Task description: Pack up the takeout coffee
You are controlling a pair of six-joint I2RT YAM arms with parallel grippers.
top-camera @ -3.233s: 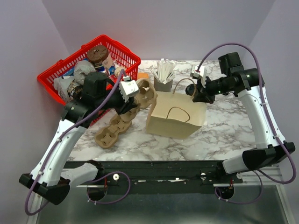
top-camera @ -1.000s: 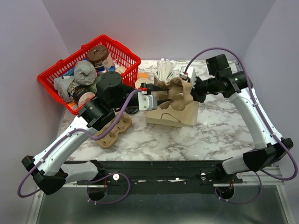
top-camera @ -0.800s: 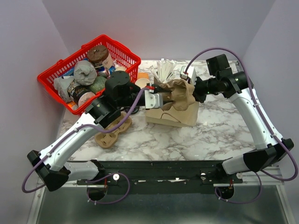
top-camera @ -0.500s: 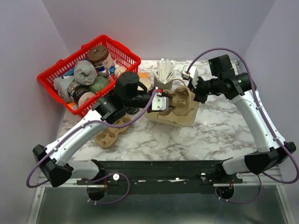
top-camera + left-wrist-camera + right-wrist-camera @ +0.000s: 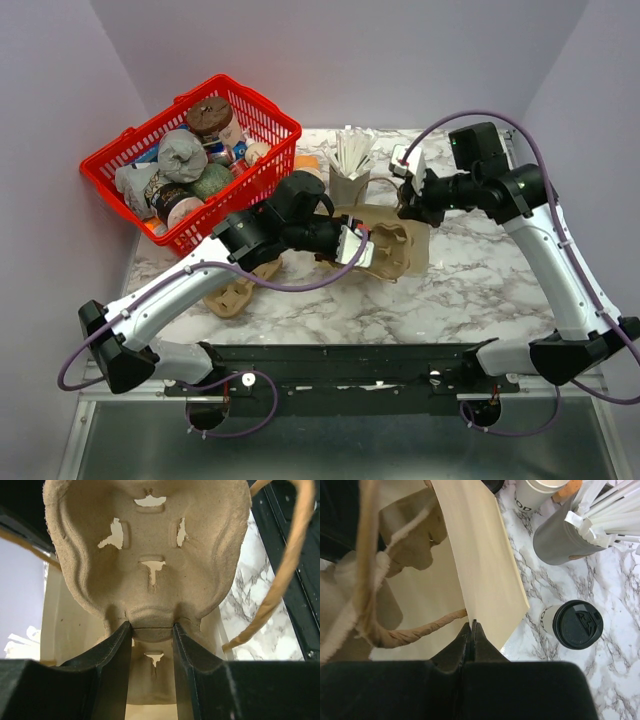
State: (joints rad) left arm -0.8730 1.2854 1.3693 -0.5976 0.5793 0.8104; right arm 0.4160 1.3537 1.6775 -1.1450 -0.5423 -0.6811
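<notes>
Marble-patterned table [image 5: 470, 290] enclosed by plain lilac walls [image 5: 400, 60] left, far and right; black rail [image 5: 350, 355] along near edge. Lighting even.

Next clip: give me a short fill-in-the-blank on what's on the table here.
The takeout coffee has a ___ lid.
It stands on the ___ table, outside the paper bag.
The left claw clamps the cup carrier; ___ claw holds the coffee.
The basket is ___.
Missing: black; marble; neither; red.
</notes>
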